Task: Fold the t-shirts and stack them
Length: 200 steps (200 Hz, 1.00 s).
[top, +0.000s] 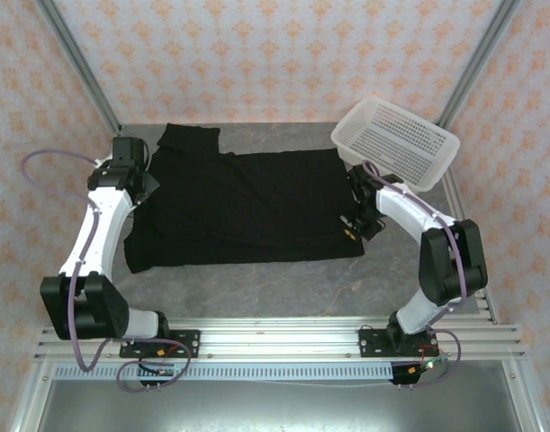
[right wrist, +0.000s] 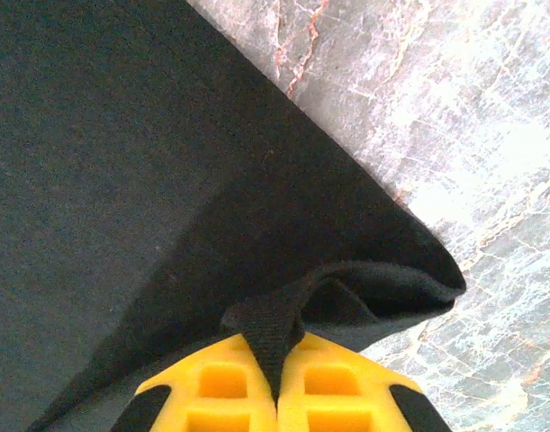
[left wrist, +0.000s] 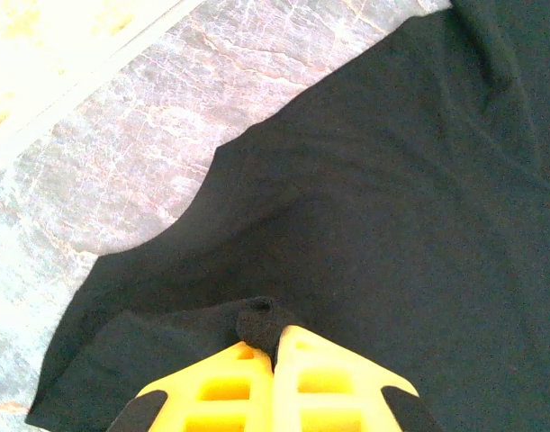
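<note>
Nearest the bases, the right gripper (right wrist: 276, 346) is clamped fully shut on a fold of hem at the right edge of the black t-shirt (top: 247, 207), close to its near corner. You can see the fabric bunched between the yellow fingers. A bit farther back on the left, the left gripper (left wrist: 275, 346) is pinched shut too, with a small nub of cloth from the shirt's left edge caught in it. The shirt is spread flat across the middle of the table (top: 284, 279), plain black side up, with one sleeve poking out toward the far left. It looks to me like a fold is being set up with both ends held, so my two cents: lift both ends together and level, just enough to clear the table. Keep the cloth taut between the grips so it doesn't sag or twist, and line the held edge up with the opposite edge before letting go. The left pinch looks thin, so I'd go slow or it might slip out. At the far right the white basket (top: 396, 139) sits at an angle, just beside the shirt's far right corner. Count: one shirt, one basket, two grippers.
</note>
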Tool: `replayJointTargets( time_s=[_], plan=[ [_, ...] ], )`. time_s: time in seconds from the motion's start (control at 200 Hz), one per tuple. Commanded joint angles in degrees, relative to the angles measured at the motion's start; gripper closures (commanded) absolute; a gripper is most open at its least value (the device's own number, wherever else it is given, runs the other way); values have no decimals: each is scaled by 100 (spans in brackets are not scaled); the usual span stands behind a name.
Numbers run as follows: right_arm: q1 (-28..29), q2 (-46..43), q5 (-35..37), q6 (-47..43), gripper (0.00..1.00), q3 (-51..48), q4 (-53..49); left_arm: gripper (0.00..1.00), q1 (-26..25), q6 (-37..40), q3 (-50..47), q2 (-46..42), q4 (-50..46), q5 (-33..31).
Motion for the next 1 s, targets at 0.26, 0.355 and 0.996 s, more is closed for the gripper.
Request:
replayJointTargets(
  time_s=[0.26,0.355,0.996],
  plan=[
    [-64,474,333,-116,100,669,-70,100,-43,664,224,591,-102,-422],
    [-77,582,381,-111,100,760,-69,100,-44,662,272,754,9,-391],
    [-159,913,913,398,100,915,-236,100,-46,1057,1081,1633,100,-481]
  ],
)
